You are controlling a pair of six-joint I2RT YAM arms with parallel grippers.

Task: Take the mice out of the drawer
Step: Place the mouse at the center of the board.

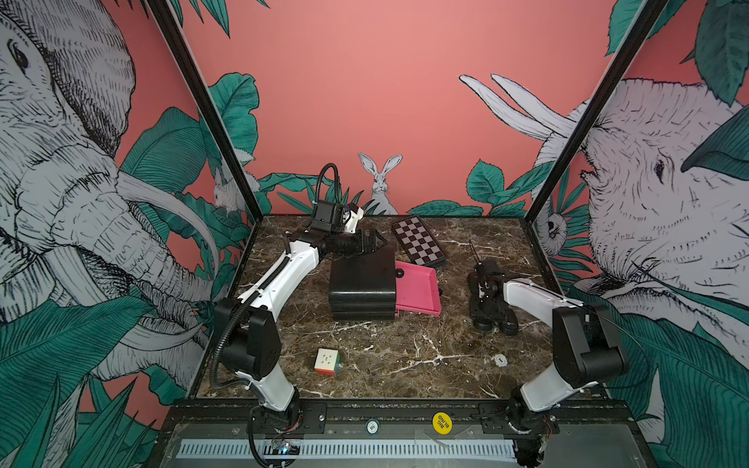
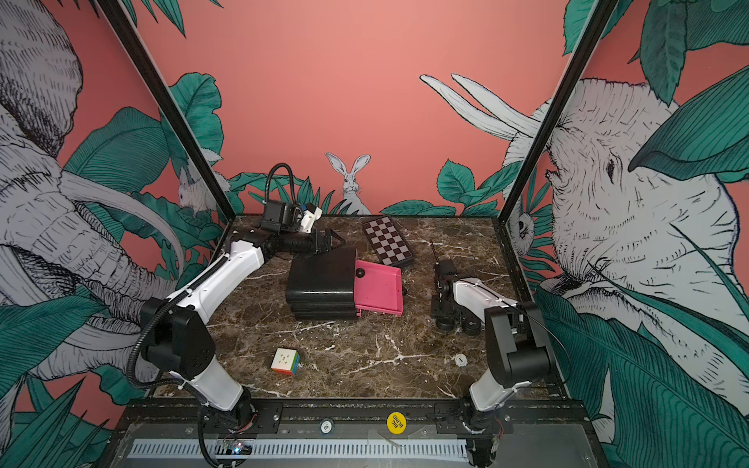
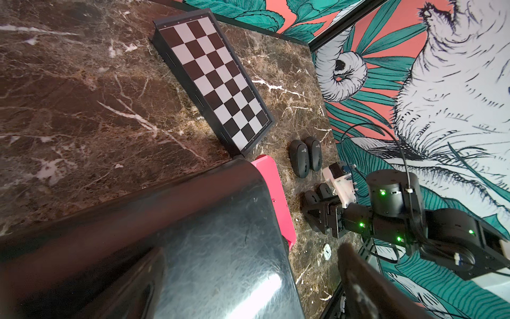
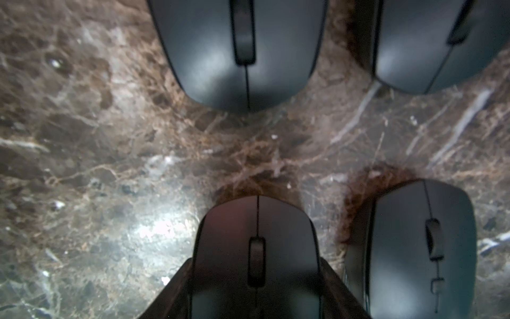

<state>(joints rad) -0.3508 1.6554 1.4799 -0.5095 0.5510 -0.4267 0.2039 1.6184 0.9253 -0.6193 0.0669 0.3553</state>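
Four black mice (image 4: 240, 55) on the counter (image 4: 110, 165): right gripper (image 4: 256, 265) clamps one, others at twelve and three o'clock; left gripper (image 1: 379, 240) spread apart.

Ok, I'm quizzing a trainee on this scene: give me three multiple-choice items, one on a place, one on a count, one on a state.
1. The pink drawer is: A shut; B pulled out of the black cabinet; C upside down.
2. The puzzle cube lies: A in the drawer; B on the cabinet; C on the table, nearer the arms' bases than the cabinet.
3. The right wrist view shows how many black mice? A four; B two; C six.
Key: B, its tray juts out of the cabinet; C, it sits on bare marble; A, four show there.
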